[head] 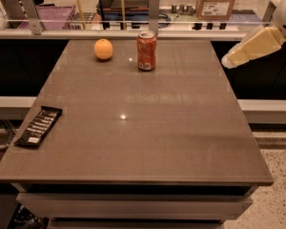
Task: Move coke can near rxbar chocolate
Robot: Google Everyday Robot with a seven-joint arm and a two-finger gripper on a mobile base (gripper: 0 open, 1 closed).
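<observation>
The coke can (147, 51) stands upright near the far edge of the brown table (148, 128), a little right of the middle. The rxbar chocolate (38, 126) lies flat at the table's left edge, toward the front, its white label at the near end. My gripper (228, 61) is a cream-coloured shape at the far right. It hangs in the air just beyond the table's right edge, well to the right of the can and about level with it, holding nothing.
A round orange fruit (103, 49) sits left of the can near the far edge. Behind the table runs a rail with metal posts (154, 12) and a cardboard box (218, 2). The floor shows at the lower right.
</observation>
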